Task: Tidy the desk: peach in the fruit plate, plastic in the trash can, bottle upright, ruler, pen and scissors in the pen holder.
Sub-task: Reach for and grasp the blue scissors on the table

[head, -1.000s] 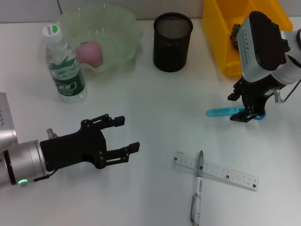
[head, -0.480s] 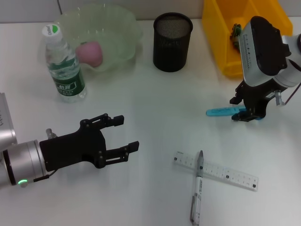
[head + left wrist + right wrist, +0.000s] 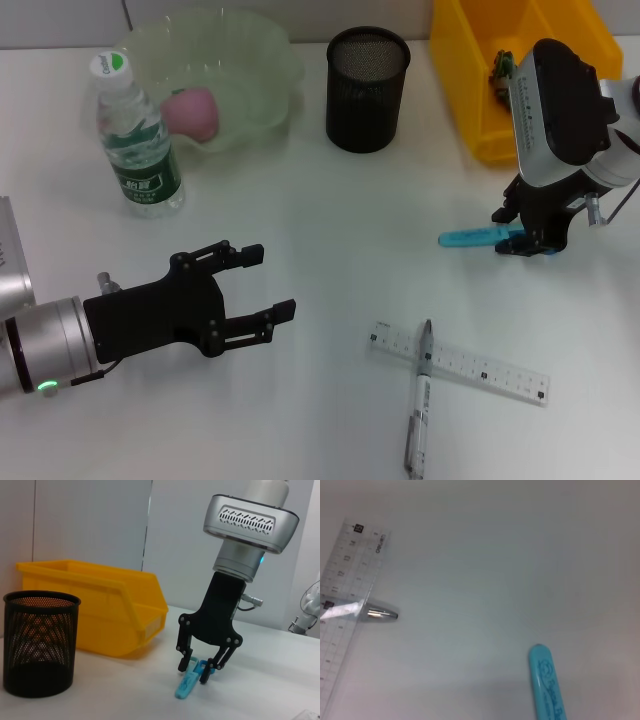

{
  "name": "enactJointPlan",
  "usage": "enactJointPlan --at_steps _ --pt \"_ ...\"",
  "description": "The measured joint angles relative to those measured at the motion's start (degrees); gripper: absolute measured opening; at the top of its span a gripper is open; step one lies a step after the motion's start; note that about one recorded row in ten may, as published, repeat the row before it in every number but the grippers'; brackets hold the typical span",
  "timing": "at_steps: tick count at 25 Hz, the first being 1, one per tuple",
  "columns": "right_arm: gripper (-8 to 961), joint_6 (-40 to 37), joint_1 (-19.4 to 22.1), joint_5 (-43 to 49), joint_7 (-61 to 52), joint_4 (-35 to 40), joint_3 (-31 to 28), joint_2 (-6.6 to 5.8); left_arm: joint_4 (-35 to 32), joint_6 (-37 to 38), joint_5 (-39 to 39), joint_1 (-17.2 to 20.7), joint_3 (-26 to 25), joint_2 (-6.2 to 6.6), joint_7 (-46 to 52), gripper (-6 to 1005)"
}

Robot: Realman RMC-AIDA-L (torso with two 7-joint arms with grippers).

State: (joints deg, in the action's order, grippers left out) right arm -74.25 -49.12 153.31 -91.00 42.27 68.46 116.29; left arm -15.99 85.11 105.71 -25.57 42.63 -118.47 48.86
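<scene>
The blue scissors (image 3: 472,238) lie flat on the white desk at the right. My right gripper (image 3: 528,245) points down over their handle end. In the left wrist view my right gripper (image 3: 194,672) has its fingers closed in on the scissors (image 3: 186,686). The blade tip shows in the right wrist view (image 3: 547,685). The clear ruler (image 3: 490,372) and the pen (image 3: 419,400) lie crossed near the front. The black mesh pen holder (image 3: 367,88) stands at the back. My left gripper (image 3: 270,282) is open and empty at the front left.
The water bottle (image 3: 138,140) stands upright at the back left, beside the pale green fruit plate (image 3: 270,45) holding the pink peach (image 3: 192,112). A yellow bin (image 3: 470,60) stands at the back right with something small and green (image 3: 500,65) inside.
My right gripper has shifted slightly to the right over the scissors' handle. The scissors, ruler, pen and left arm have not moved.
</scene>
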Motion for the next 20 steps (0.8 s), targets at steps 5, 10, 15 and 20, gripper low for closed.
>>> enactJointPlan --at_steps 5,10,15,20 --pt "302 0.06 0.0 0.06 0.02 0.0 -0.04 0.0 -0.06 0.09 -0.37 0.05 0.0 0.0 0.01 802" --pt "269 0.08 -0.02 0.61 0.04 0.0 -0.3 -0.07 -0.2 0.14 -0.49 0.08 0.0 0.0 0.07 802" --pt "271 -0.2 -0.14 1.46 -0.27 0.0 -0.35 -0.17 -0.2 0.15 -0.59 0.09 -0.03 0.0 0.14 802" --pt "274 -0.86 -0.62 2.22 -1.01 -0.06 -0.35 -0.2 -0.19 0.16 -0.65 0.03 -0.07 0.0 0.24 802"
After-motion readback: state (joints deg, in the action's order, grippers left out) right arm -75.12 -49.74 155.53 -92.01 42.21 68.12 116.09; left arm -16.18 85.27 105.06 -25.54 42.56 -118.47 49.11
